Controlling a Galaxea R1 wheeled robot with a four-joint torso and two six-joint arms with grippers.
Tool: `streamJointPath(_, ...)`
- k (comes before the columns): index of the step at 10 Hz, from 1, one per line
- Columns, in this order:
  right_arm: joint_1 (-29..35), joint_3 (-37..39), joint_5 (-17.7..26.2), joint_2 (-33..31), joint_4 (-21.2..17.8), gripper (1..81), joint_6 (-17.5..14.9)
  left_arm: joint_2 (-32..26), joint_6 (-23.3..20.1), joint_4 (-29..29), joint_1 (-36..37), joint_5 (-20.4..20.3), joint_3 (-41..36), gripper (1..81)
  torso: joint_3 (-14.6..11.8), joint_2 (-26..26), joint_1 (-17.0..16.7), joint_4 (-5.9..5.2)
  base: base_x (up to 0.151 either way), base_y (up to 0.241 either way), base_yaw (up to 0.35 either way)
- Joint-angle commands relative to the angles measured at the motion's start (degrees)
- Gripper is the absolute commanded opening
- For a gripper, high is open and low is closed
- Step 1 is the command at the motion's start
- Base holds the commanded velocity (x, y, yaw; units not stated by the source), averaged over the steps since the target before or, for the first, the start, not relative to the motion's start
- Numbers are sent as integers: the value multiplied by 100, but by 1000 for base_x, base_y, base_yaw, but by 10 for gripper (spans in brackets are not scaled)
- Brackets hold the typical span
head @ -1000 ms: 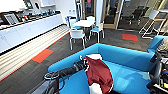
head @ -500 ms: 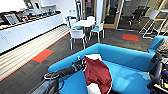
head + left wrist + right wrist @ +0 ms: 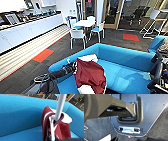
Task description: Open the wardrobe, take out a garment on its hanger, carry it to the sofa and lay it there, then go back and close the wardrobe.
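Left gripper: reaches over the sofa's left arm and holds the hanger at the jacket's collar; the fingers themselves are hard to make out
Hanger: white, its stem rises through the neck of the jacket in the left wrist view
Jacket: dark red with white sleeves, hangs from the hanger over the left part of the sofa seat, its lower folds on or just above the cushion, one white sleeve bunched behind the collar
Sofa: bright blue, low back, rounded arms, directly below and in front of the robot
Around: a white table with white chairs stands behind the sofa; a long white counter runs along the left wall; red carpet patches lie in the dark floor; a second blue seat sits at the right
Left arm: dark, stretched forward and to the right from the lower left, roughly level, wrist over the sofa arm
Right arm: dark, folded at the right edge beside the sofa; its fingers cannot be told
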State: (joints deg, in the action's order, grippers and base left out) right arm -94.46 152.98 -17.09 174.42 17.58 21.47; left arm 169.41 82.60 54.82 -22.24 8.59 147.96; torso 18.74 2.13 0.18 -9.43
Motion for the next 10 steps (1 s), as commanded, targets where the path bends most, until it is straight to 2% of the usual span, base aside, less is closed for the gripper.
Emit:
streamJointPath(1,-42,-41,277,60,35,811,-2,-407,19,319,751,63,-30,10,214,0,0,-374,0,0,0)
streamJointPath(2,-33,-50,277,60,18,811,-2,-495,11,414,611,55,-39,10,41,0,-2,-89,0,0,0)
streamJointPath(3,-33,-59,277,60,26,811,-2,-522,10,538,461,37,-39,10,63,0,0,-216,0,0,0)
streamJointPath(4,-42,-68,277,69,26,811,-2,-531,10,713,286,28,-65,10,81,0,0,-295,0,0,0)
streamJointPath(6,-33,-76,277,69,35,811,-2,-531,10,1117,22,-129,-144,10,83,0,-2,-301,0,0,0)
streamJointPath(7,-16,-68,277,78,36,811,-2,-531,10,1232,-40,-139,-231,811,83,0,-2,-301,0,0,0)
streamJointPath(10,-34,-59,277,86,44,811,-2,-635,10,1320,-215,-139,-355,811,83,0,-2,-301,0,0,0)
